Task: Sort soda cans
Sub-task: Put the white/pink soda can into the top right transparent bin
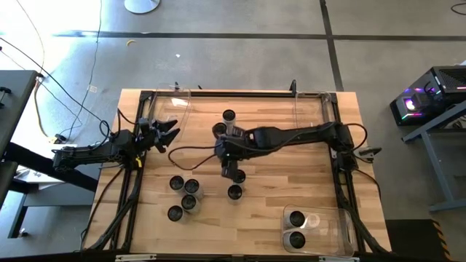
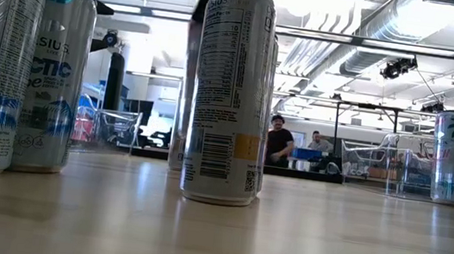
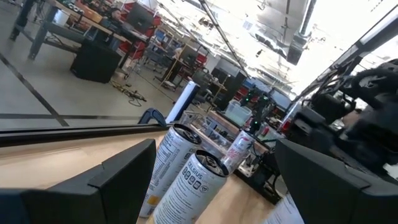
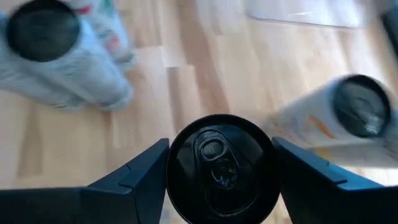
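Soda cans: slim silver-white cylinders with dark round tops, scattered over the pale wooden table. A loose bunch sits toward the left-front, a couple more are mid-table near the back, and two already stand in the clear plastic rectangular bin at the right-front corner.

Target can: the dark-topped can mid-table, right under the right arm's wrist.

Right gripper: right gripper is down over that can, one dark finger on each side of the top. Jaws are partly open and look to be pressed against the can's wall. It's clamped, so I'd call it held.

Left gripper: left gripper is parked at the left edge of the table, fingers spread wide with nothing between them. It's just waiting.

Neighbours: another can stands just in front of the target, and one more behind it.

Step, my guess: shifting the gripped can before setting it back down on the table.

Risk 1: if it's set down tilted, a tall skinny can like this will tip or skid on the smooth wood.

Risk 2: moving it if the grip isn't firm means the can slips out and falls.

Risk 3: swinging out low could clip that can right in front and knock it over.
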Robot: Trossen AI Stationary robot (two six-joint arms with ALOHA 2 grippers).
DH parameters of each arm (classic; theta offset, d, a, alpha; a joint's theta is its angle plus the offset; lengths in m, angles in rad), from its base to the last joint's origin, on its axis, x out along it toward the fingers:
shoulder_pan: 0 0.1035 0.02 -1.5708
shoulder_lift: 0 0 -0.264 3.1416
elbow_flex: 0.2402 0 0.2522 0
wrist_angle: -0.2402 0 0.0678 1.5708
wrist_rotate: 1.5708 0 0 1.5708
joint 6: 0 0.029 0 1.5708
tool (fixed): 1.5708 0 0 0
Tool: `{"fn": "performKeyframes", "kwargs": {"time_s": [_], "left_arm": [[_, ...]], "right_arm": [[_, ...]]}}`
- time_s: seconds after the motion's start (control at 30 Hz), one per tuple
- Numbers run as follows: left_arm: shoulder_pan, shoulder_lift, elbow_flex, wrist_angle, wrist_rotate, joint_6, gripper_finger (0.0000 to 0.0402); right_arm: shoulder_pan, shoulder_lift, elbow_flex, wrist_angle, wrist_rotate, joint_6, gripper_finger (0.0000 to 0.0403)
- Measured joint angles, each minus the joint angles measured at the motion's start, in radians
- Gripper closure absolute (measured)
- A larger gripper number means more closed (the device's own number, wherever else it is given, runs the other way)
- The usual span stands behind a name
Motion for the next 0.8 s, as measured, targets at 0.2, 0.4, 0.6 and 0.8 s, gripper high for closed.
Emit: {"fn": "performKeyframes", "kwargs": {"time_s": [0.2,0.4,0.6,0.8], "left_arm": [[0.0,0.0,0.0,0.0,0.0,0.0,0.0078],[0.0,0.0,0.0,-0.006,0.0,0.001,0.0078],[0.0,0.0,0.0,-0.006,0.002,0.001,0.0078],[0.0,0.0,0.0,-0.005,-0.001,0.001,0.0078]], "right_arm": [[-0.014,-0.065,-0.056,-0.094,0.051,0.043,0.0165],[-0.014,-0.229,-0.212,-0.126,0.102,0.127,0.0165],[-0.014,-0.513,-0.495,-0.13,0.203,0.315,0.0166],[-0.015,-0.797,-0.634,-0.156,0.374,0.465,0.0165]]}}
